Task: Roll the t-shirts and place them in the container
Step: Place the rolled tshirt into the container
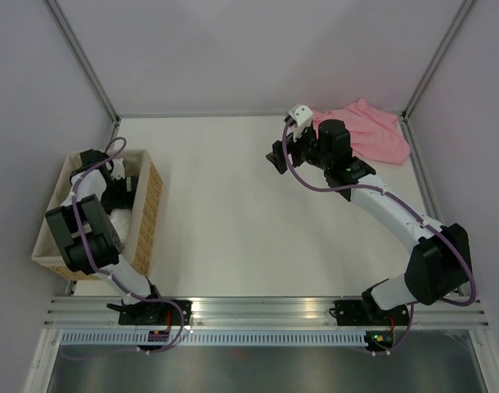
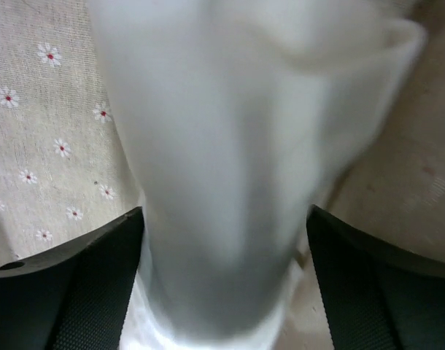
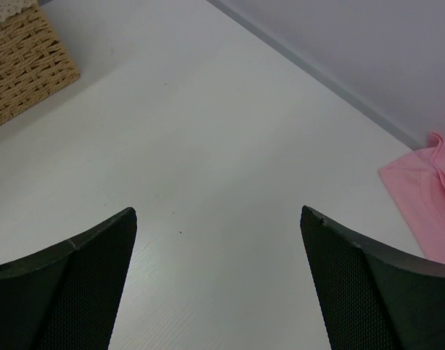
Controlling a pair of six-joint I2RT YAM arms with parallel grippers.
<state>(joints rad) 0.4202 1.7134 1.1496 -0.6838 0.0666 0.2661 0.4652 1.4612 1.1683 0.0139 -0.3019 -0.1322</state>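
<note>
TOP VIEW: The left gripper (image 1: pixel 119 187) reaches down inside a lined wicker basket (image 1: pixel 151 214) at the table's (image 1: pixel 225 229) left edge, over the white t-shirt (image 1: pixel 123 219). The pink t-shirt (image 1: pixel 372 133) lies crumpled and unrolled in the far right corner. The right gripper (image 1: pixel 278 157) hangs just beside it, pointing away.

LEFT WRIST: The white shirt, a blurred roll, fills the gap between wide-spread fingers (image 2: pixel 76 284) above the daisy-print liner (image 2: pixel 47 131). The claw looks fully parted. Whether it is pressing the cloth is unclear.

RIGHT WRIST: Black fingers (image 3: pixel 69 284) stand wide apart, holding nothing, over bare table, with the pink hem at the frame's right edge.

The step appears to be depositing the white roll. Done well, the left claw lifts straight up so no fold snags and unwinds. The right should then drag the pink shirt flat onto open table.
</note>
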